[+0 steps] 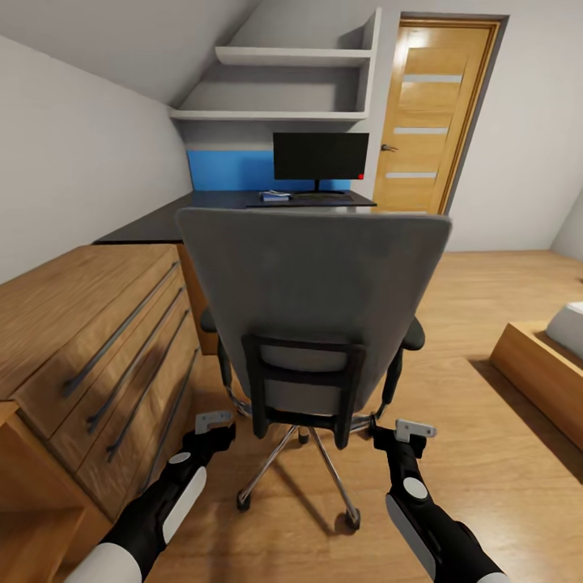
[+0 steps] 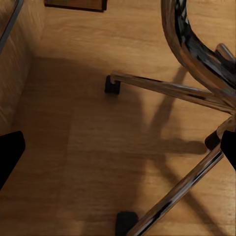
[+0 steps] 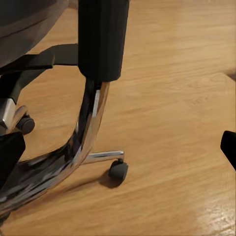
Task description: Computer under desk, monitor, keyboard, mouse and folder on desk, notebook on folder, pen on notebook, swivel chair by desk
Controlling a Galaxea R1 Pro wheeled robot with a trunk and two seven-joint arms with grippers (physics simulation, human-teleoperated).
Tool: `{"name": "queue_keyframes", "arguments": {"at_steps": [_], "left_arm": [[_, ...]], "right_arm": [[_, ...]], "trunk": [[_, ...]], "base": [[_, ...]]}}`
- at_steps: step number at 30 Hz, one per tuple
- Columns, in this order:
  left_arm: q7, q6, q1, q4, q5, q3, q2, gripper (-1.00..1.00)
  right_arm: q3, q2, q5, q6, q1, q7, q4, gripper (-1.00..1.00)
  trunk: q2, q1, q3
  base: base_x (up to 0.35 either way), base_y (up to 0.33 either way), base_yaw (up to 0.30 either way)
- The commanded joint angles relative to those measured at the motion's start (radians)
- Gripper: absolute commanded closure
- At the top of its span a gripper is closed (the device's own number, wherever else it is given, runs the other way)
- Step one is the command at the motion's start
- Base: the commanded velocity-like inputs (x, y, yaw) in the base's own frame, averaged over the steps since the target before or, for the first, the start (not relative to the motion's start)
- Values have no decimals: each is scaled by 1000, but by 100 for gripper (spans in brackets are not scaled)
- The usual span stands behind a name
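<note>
- Wood planks (image 1: 486, 453) ran under me across the bedroom, grey walls (image 1: 73, 154) and a sloped ceiling closing it in.
- My left pincer (image 1: 217, 427) hung low at seven o'clock and my right pincer (image 1: 409, 437) at five o'clock, each just behind the swivel chair (image 1: 312, 300).
- Left pincer stood wide: in its wrist view a dark fingertip (image 2: 10, 155) sat at each edge, with only floor and the chrome star base (image 2: 182, 91) between them.
- Right pincer stood wide too, gripping nothing; its wrist view had a fingertip (image 3: 10, 155) at each edge, and the black armrest post (image 3: 102, 39) on its chrome support ahead.
- The swivel chair filled twelve o'clock close by, its grey back toward me, its castors (image 1: 351, 519) on the planks.
- A light wooden dresser (image 1: 89, 348) stood at nine o'clock, just beside the chair.
- Beyond the chair, at twelve o'clock, lay the desk (image 1: 154, 223) with its glossy black top and blue back panel (image 1: 227, 170).
- On it stood the monitor (image 1: 321, 156), with the keyboard (image 1: 312, 198) in front of it and a small blue-and-white stack (image 1: 275, 195) beside, too small to tell apart.
- White shelves (image 1: 283, 81) hung above, and a wooden door (image 1: 429, 121) stood at one o'clock.
</note>
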Motion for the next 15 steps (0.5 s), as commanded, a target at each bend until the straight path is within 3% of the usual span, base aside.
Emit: {"name": "queue_keyframes", "arguments": {"at_steps": [1, 7, 15], "left_arm": [[10, 3, -1, -2, 9, -7, 2, -100], [9, 3, 0, -2, 9, -9, 2, -100], [9, 3, -1, -3, 9, -10, 2, -100]], "right_arm": [[6, -2, -11, -6, -1, -6, 0, -100], [6, -2, -11, -6, -1, -8, 1, -100], [6, -2, -9, -6, -1, -10, 2, -100]], "trunk": [[0, 0, -1], [0, 0, -1], [0, 0, -1]], "base": [[126, 0, 0], [250, -60, 0], [309, -168, 0]]}}
